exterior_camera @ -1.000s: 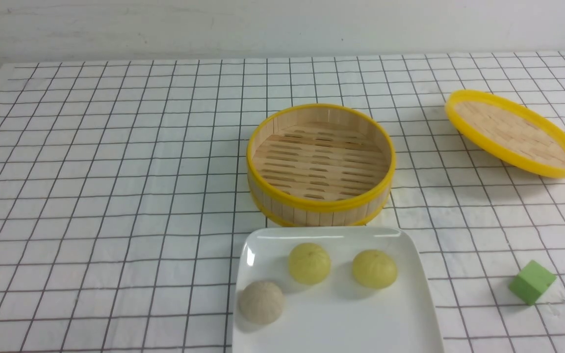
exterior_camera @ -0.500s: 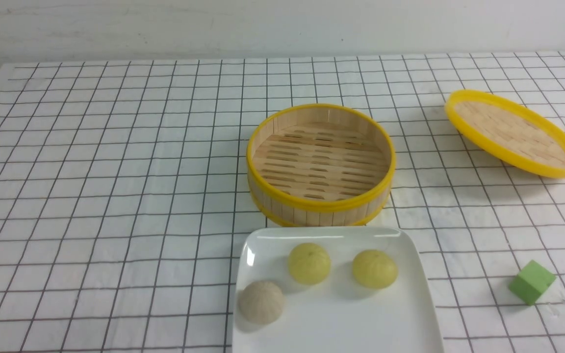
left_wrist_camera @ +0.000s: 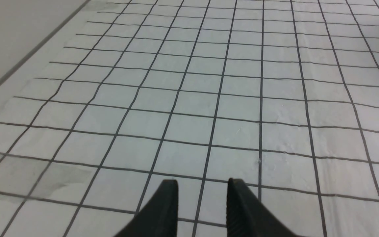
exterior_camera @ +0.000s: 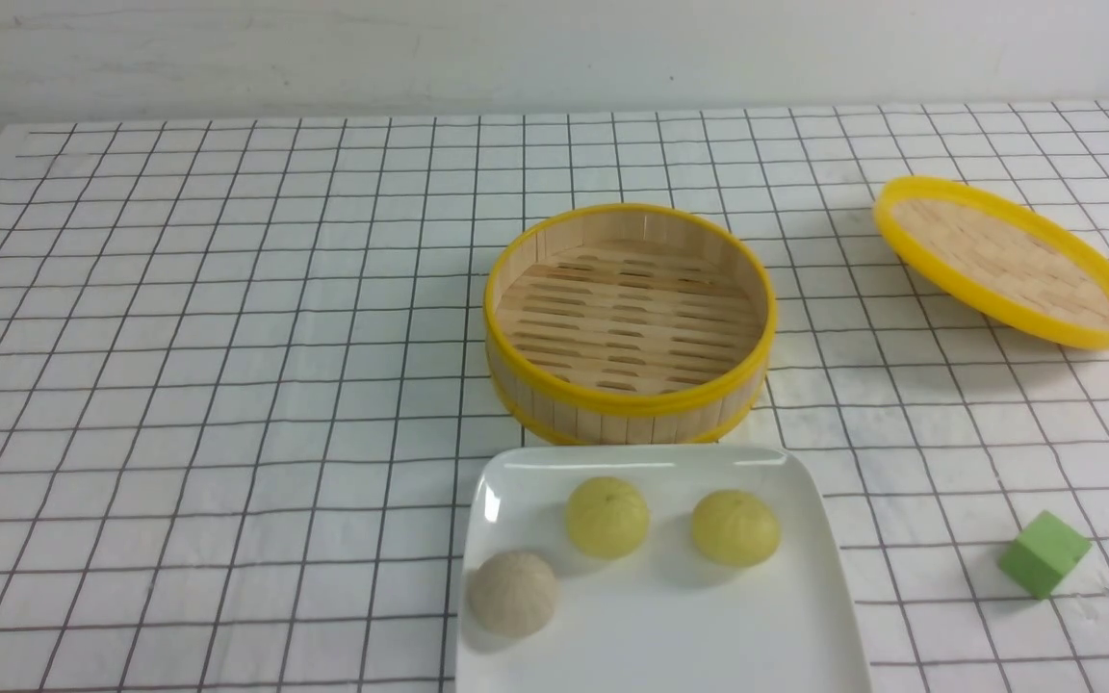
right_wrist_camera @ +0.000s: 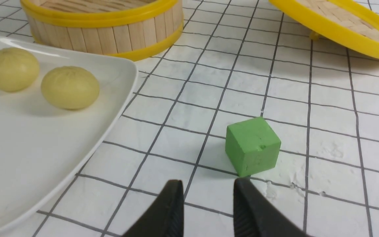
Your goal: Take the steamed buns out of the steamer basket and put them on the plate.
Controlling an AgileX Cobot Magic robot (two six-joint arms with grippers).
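Three steamed buns lie on the white plate (exterior_camera: 805,616) at the table's front: a greyish-beige one (exterior_camera: 513,592) and two pale yellow ones (exterior_camera: 606,517) (exterior_camera: 735,526). Behind the plate stands the steamer basket (exterior_camera: 628,322), with only its slatted floor showing inside. Neither arm shows in the front view. My left gripper (left_wrist_camera: 202,182) hangs open over bare checked cloth, nothing between its fingers. My right gripper (right_wrist_camera: 207,182) is open too, low over the cloth just short of a green cube (right_wrist_camera: 252,145). In the right wrist view the plate (right_wrist_camera: 28,158) holds two yellow buns (right_wrist_camera: 70,87) (right_wrist_camera: 11,68).
The shallow woven lid (exterior_camera: 1007,260) with a yellow rim lies tilted at the back right. The green cube (exterior_camera: 1044,553) sits at the front right, apart from the plate. A checked cloth covers the table; its left edge (left_wrist_camera: 28,56) shows in the left wrist view.
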